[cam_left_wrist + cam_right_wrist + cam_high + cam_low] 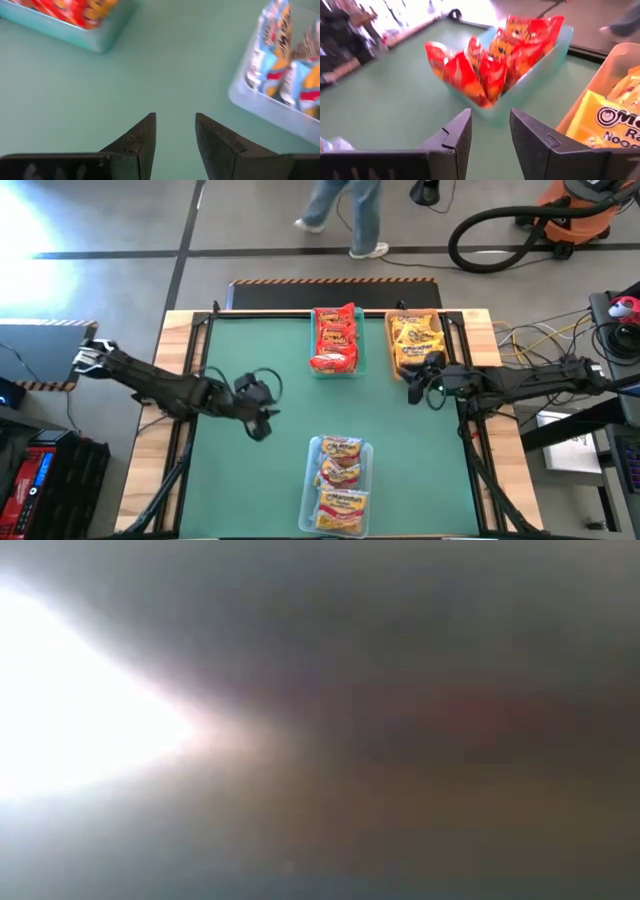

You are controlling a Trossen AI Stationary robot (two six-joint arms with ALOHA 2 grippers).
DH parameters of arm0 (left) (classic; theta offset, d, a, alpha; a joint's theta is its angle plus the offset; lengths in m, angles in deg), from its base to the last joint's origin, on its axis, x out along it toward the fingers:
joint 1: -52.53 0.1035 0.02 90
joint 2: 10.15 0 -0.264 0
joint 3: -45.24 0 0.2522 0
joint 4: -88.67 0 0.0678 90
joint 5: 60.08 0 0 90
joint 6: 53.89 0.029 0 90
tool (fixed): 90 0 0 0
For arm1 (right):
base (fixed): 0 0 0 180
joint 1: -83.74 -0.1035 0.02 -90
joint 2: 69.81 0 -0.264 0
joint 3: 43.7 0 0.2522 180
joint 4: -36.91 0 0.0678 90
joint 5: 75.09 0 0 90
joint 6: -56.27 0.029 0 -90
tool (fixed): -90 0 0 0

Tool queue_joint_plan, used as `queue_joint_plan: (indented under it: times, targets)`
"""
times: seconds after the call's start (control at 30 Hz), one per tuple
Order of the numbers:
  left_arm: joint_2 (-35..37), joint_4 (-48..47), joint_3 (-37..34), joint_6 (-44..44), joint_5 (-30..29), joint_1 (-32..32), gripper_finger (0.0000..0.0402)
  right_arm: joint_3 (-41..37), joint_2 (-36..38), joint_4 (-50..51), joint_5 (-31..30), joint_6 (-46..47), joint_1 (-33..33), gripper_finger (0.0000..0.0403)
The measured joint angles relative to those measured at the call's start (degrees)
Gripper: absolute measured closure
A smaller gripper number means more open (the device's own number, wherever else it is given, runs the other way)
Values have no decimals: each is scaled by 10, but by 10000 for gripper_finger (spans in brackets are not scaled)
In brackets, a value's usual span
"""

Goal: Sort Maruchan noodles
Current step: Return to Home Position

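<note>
The Maruchan noodles lie sorted in three bins. Red packets fill a teal bin at the far middle, yellow packets a tan bin to its right, and yellow-orange packets a clear bin at the near middle. My left gripper hovers over bare green mat left of centre, open, with nothing between its fingers. My right gripper hangs by the tan bin's near end, open and empty, pointing toward the teal bin.
Bare green mat lies between the three bins. A black-and-orange striped bar runs along the far edge. Beyond it a person's legs stand on the floor. Cables lie at the right. The low view shows only glare.
</note>
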Motion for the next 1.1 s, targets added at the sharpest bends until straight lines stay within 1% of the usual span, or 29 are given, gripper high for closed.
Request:
queue_joint_plan:
  times: [0.07, 0.13, 0.3, 0.43, 0.63, 0.73, 0.83, 0.93, 1.1]
  targets:
    - [38, 23, -33, 24, 0, 19, 283, -22, 21, -34, -4, 2, 7, 282]
    - [69, 37, -59, 47, 0, 37, 283, -44, 37, -71, -21, 2, 11, 285]
    - [119, 54, -96, 86, 0, 67, 283, -88, 72, -91, -76, 21, 12, 294]
    - [146, 61, -108, 108, -4, 93, 283, -125, 101, -92, -79, 63, 12, 298]
    - [185, 59, -105, 150, -7, 144, 283, -180, 136, -107, -77, 117, 12, 299]
    - [212, 57, -102, 181, -8, 170, 283, -204, 149, -139, -74, 117, 12, 300]
    - [247, 43, -114, 198, -7, 204, 283, -229, 155, -196, -73, 106, 12, 300]
    - [287, 29, -131, 189, -1, 240, 283, -231, 152, -206, -73, 93, 12, 300]
    - [353, 33, -165, 173, 38, 279, 283, -231, 152, -206, -77, 95, 12, 300]
